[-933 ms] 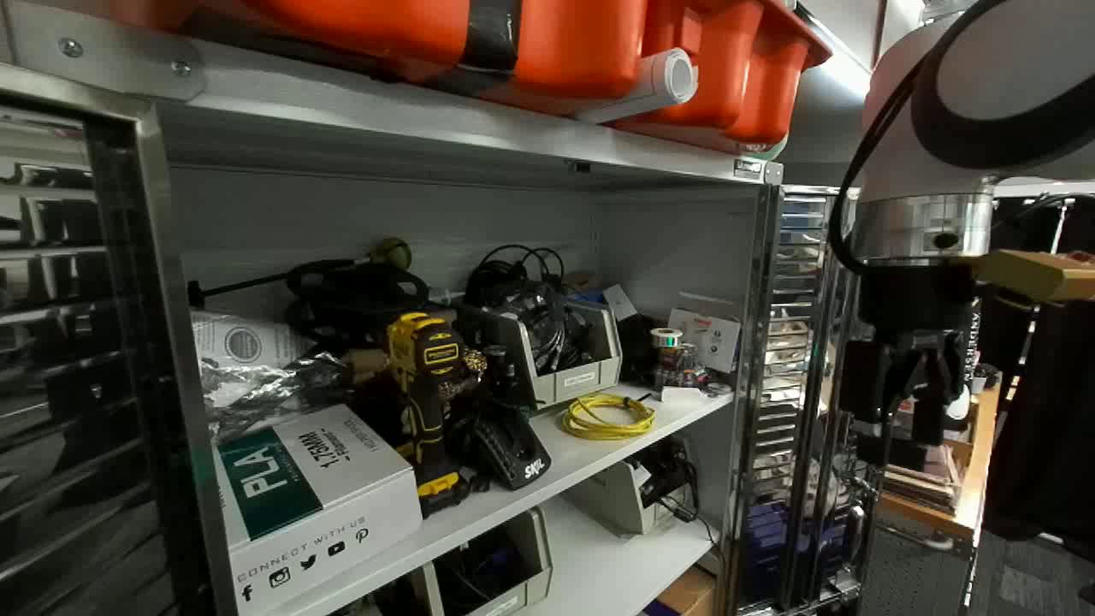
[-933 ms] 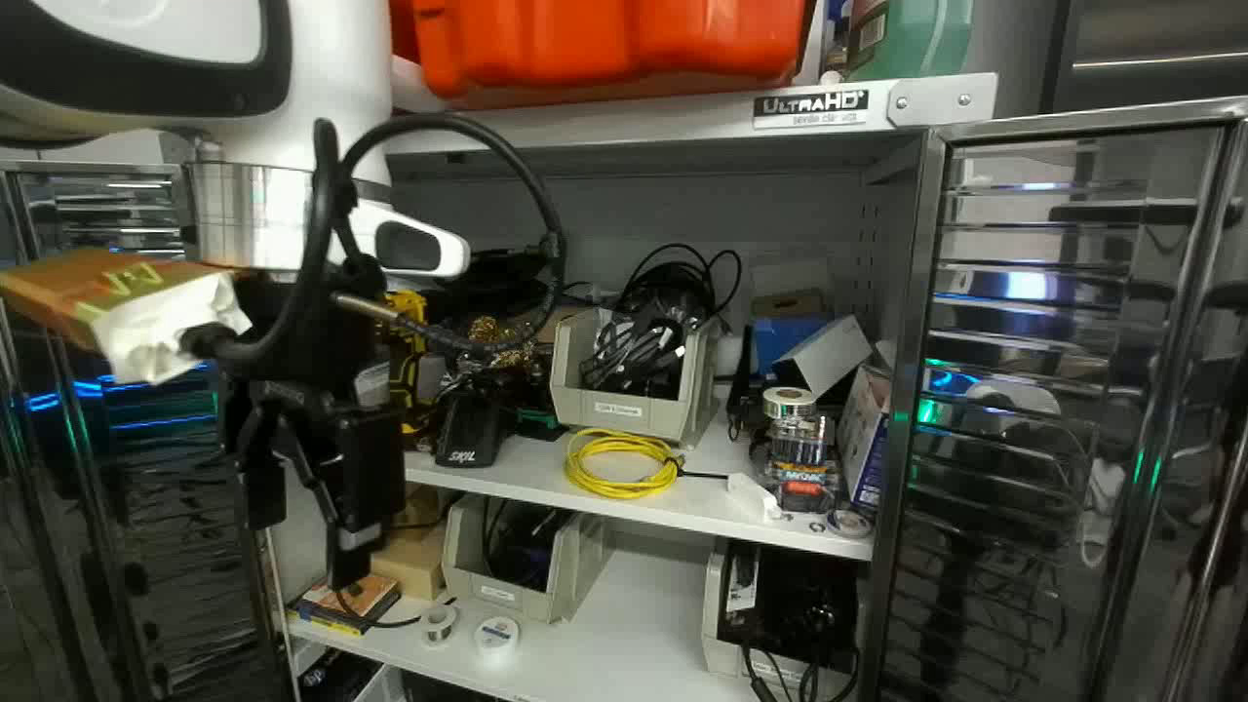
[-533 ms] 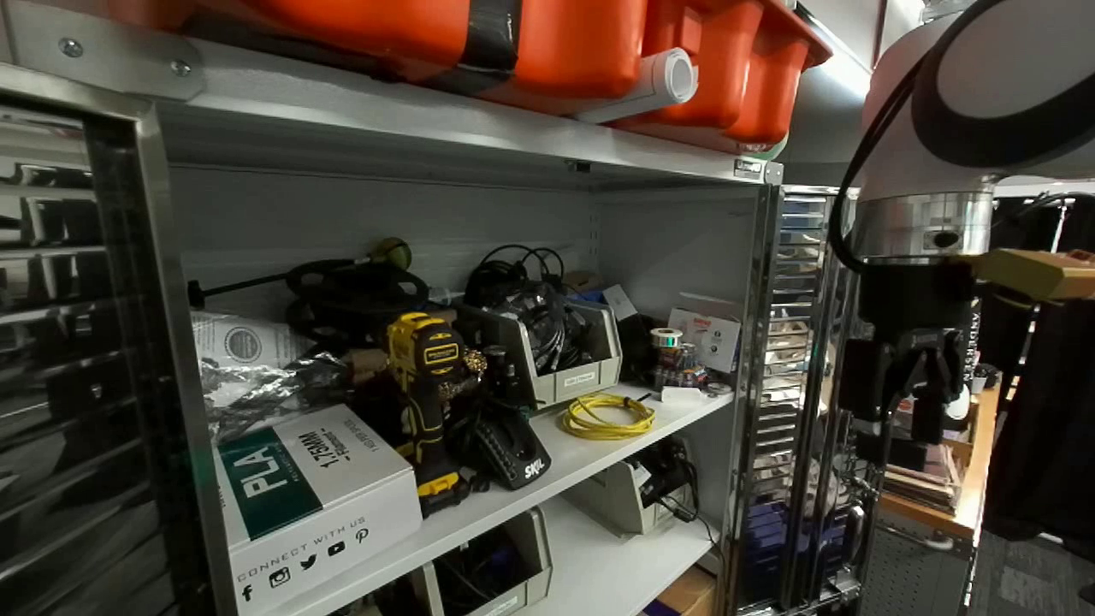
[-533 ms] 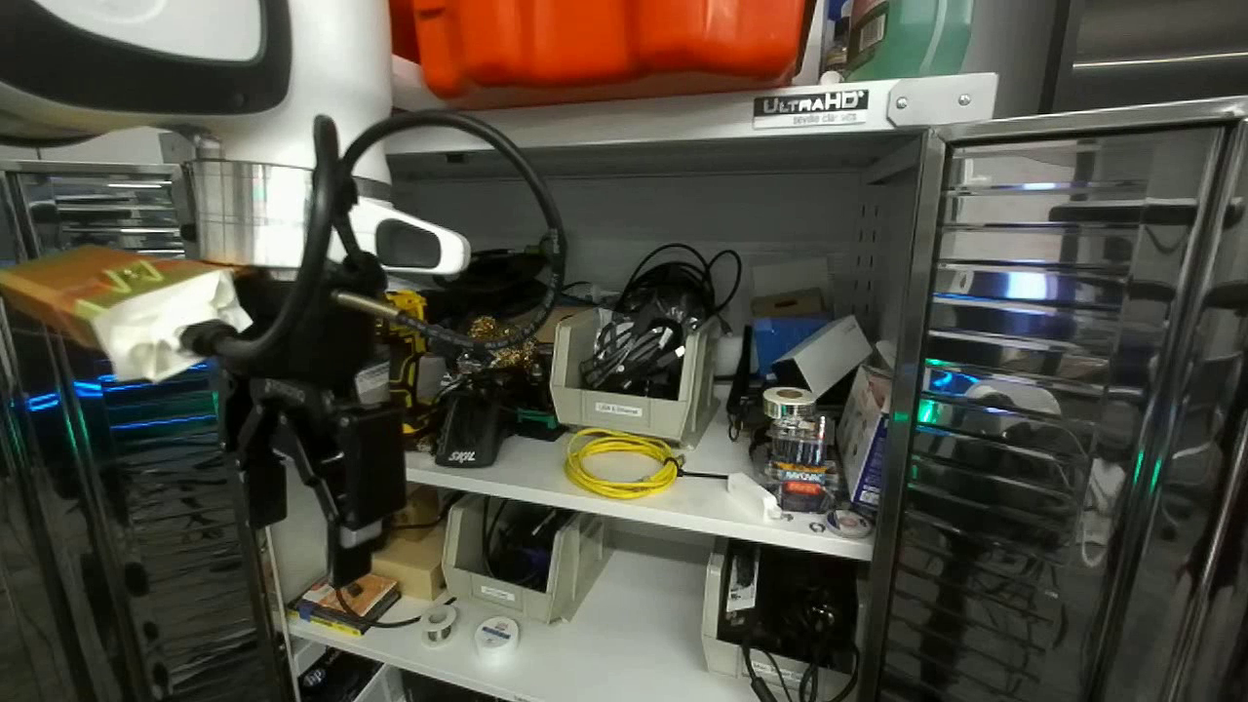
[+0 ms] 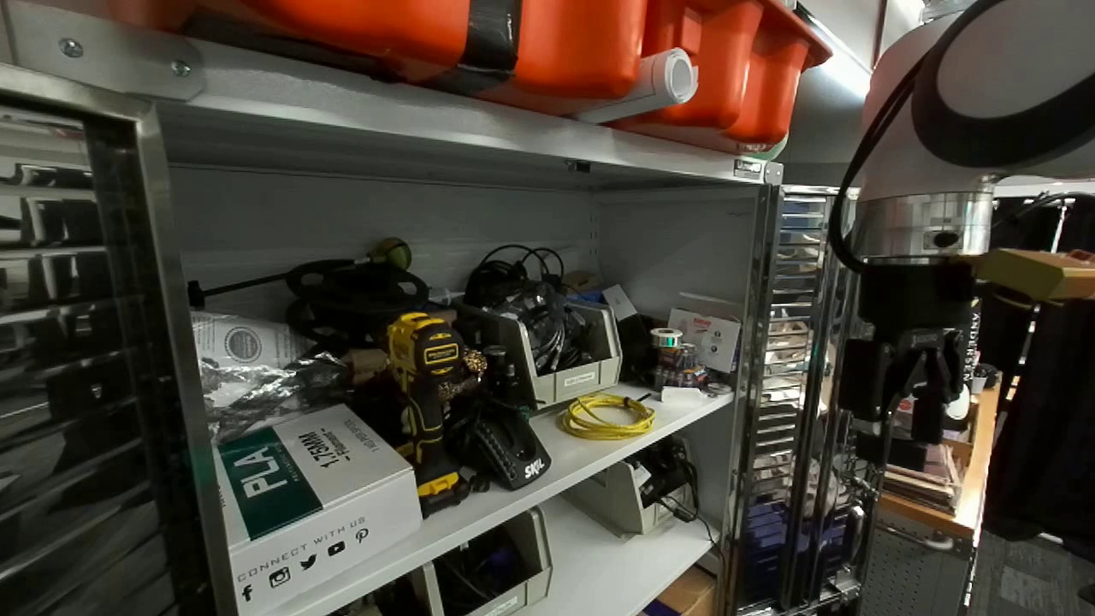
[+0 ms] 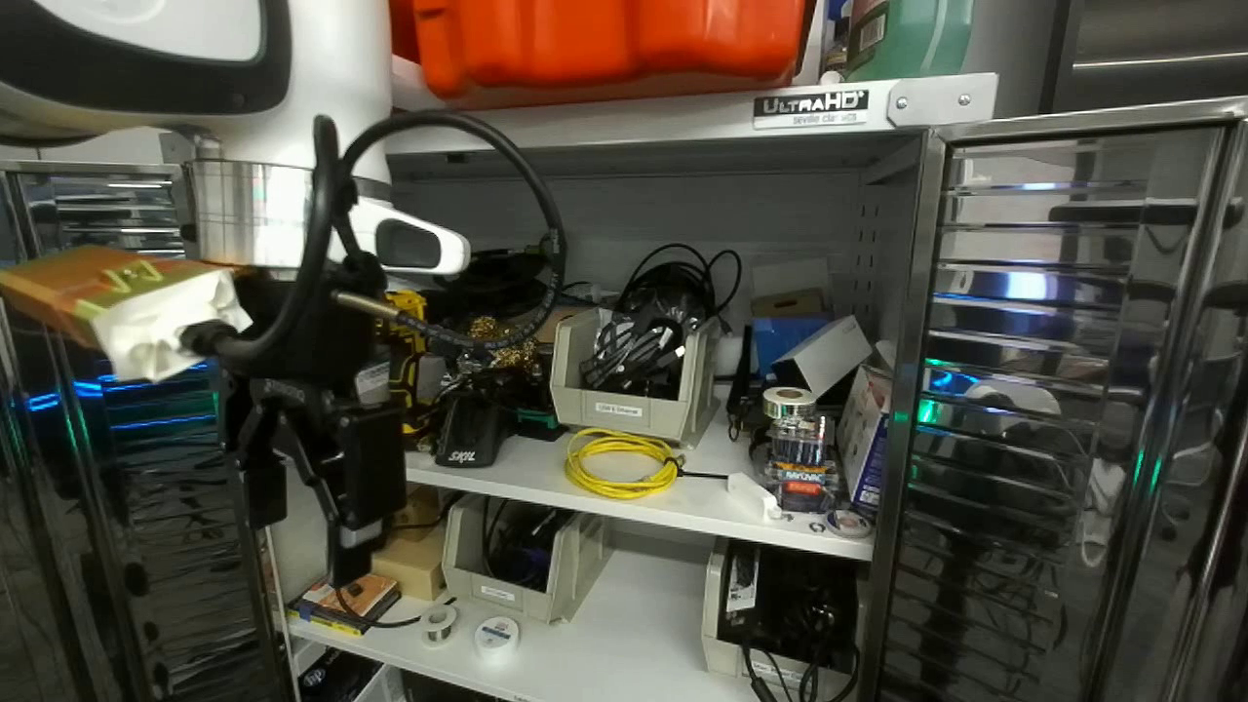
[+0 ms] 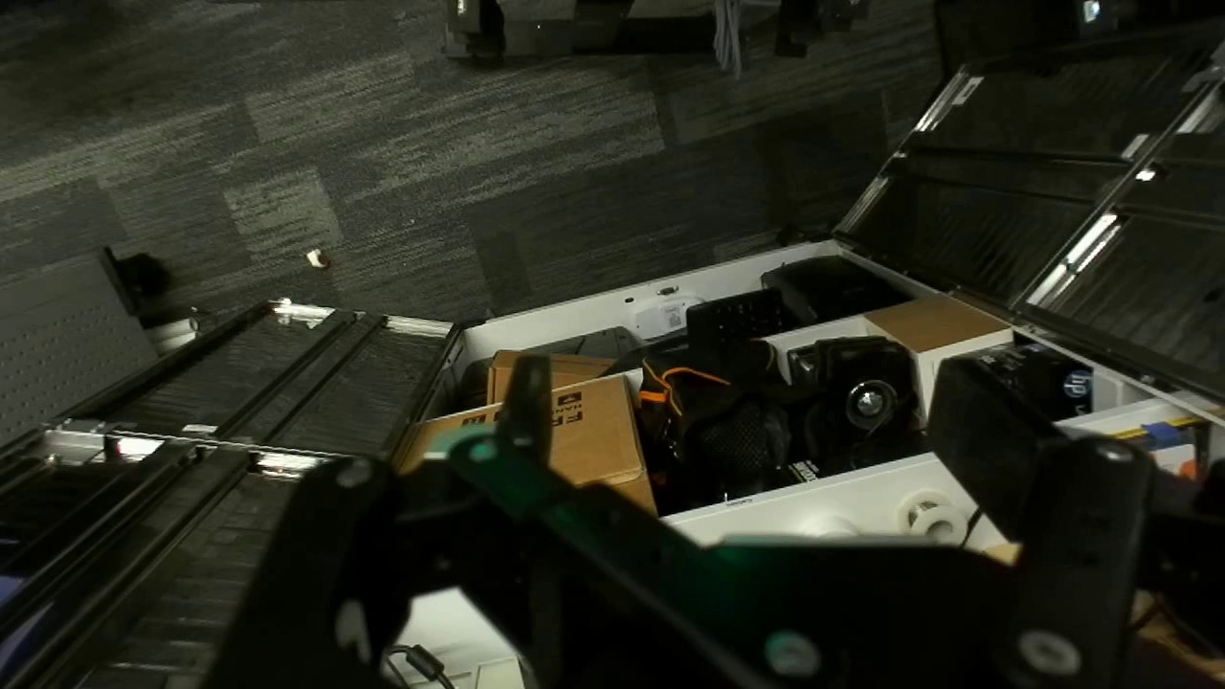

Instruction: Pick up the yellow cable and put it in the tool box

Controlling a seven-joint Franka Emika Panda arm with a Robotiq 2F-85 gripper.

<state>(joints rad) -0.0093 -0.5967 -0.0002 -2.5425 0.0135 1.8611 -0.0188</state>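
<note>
- The gripper [image 7: 756, 411] has its fingers [image 7: 991, 445] spread wide, a clear gap between them
- The yellow cable [image 6: 614, 485] lies coiled on the white shelf [image 6: 531, 468], well apart from the fingers and to their right in an exterior view
- A black SKIL unit [image 6: 473, 424] sits on that shelf between the fingers and the coil, as seen there
- The grey bin [image 6: 570, 405], full of dark cords [image 6: 634, 356], stands just behind the coil, also right of the fingers
- Farther right from the fingers than the coil is a Rayovac pack [image 6: 801, 487], with a roll [image 6: 788, 401] above it
- Below the fingertips and to their right, a white spool [image 6: 497, 639] rests on the lower shelf [image 6: 624, 624]
- In an exterior view a yellow-and-black power tool [image 5: 422, 409] stands left of the fingers, and a white PLA box [image 5: 329, 513] farther left still
- In the wrist view a round-lensed device [image 7: 866, 407] shows between the fingers, and one finger partly covers a cardboard box [image 7: 598, 431]
</note>
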